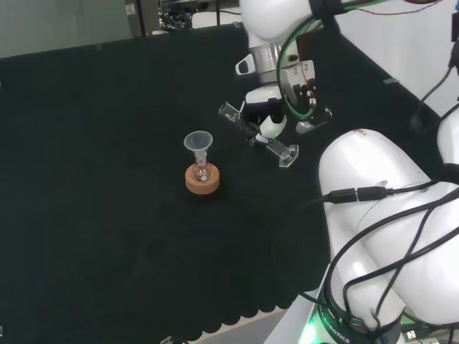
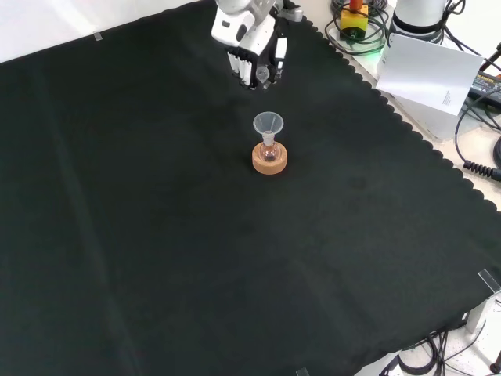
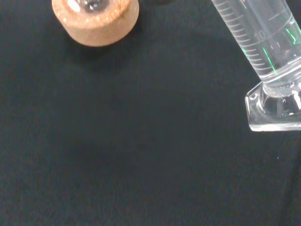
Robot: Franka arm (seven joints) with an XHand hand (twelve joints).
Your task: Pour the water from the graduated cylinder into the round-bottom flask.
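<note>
A small round-bottom flask (image 1: 202, 172) sits in a cork ring (image 1: 203, 180) with a clear funnel (image 1: 198, 142) in its neck. In the head view my hand (image 1: 276, 115) hangs to the right of it, shut on a clear graduated cylinder (image 1: 282, 150). The cylinder is tilted, its mouth towards the funnel and its foot lower right, off the cloth. The front view has the hand (image 2: 254, 56) just beyond the funnel (image 2: 268, 123) and cork ring (image 2: 269, 160). Up close in the wrist view are the cylinder (image 3: 263, 40), its foot (image 3: 277, 107) and the cork ring (image 3: 95, 21).
The arm's own big white links (image 1: 387, 222) with cables stand at the head view's right. In the front view, the cloth's scalloped edge (image 2: 407, 129) runs at the right, with a white sheet (image 2: 427, 70) and cables beyond it.
</note>
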